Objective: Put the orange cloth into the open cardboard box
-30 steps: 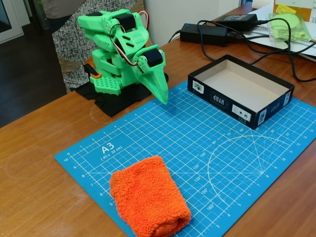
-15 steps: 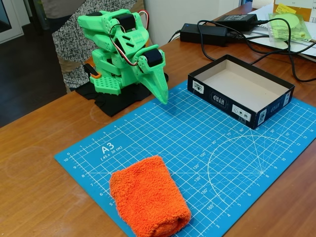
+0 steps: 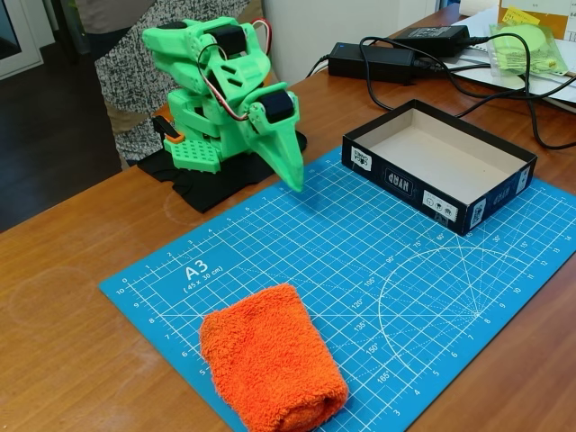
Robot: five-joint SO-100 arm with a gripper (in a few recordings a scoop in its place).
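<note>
Orange cloth lies untouched near the worktop's front edge; open cardboard box sits empty; hand closed, holding nothing.

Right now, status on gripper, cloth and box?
Gripper shut, empty, tip down by the arm base. Orange cloth on the blue mat, untouched. Open cardboard box empty; path between clear.

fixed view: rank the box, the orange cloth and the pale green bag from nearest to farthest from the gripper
Gripper points down at the mat's far edge.
1. Box: to its right in the picture, on the mat.
2. Orange cloth: toward the camera, at the mat's front edge.
3. Pale green bag: far back right corner.
</note>
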